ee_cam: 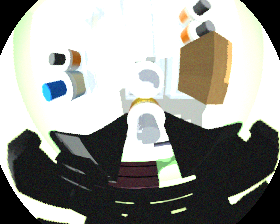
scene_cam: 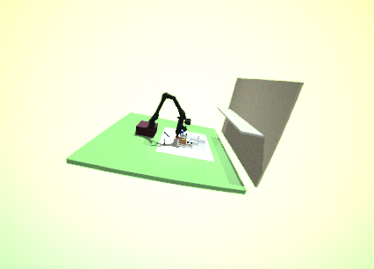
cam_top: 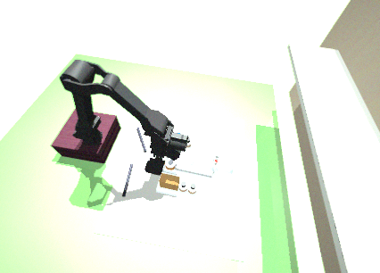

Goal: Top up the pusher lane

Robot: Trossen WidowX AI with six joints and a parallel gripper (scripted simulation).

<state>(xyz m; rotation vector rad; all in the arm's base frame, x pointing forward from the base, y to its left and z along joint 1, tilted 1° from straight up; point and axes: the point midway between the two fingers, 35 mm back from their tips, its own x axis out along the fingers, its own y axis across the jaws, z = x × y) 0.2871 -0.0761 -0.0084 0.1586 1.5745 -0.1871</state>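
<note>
In the wrist view the gripper [ee_cam: 145, 137] at lower centre is clenched on a pale jar [ee_cam: 147, 124], its long axis running up the frame, cap end pointing back toward the gripper, a matching jar [ee_cam: 148, 78] just beyond at centre; a brown box [ee_cam: 204, 67] sits upper right, two dark-capped jars [ee_cam: 201, 18] above it; at left lie a blue-capped jar [ee_cam: 56, 88] and another jar [ee_cam: 64, 58] behind it.
</note>
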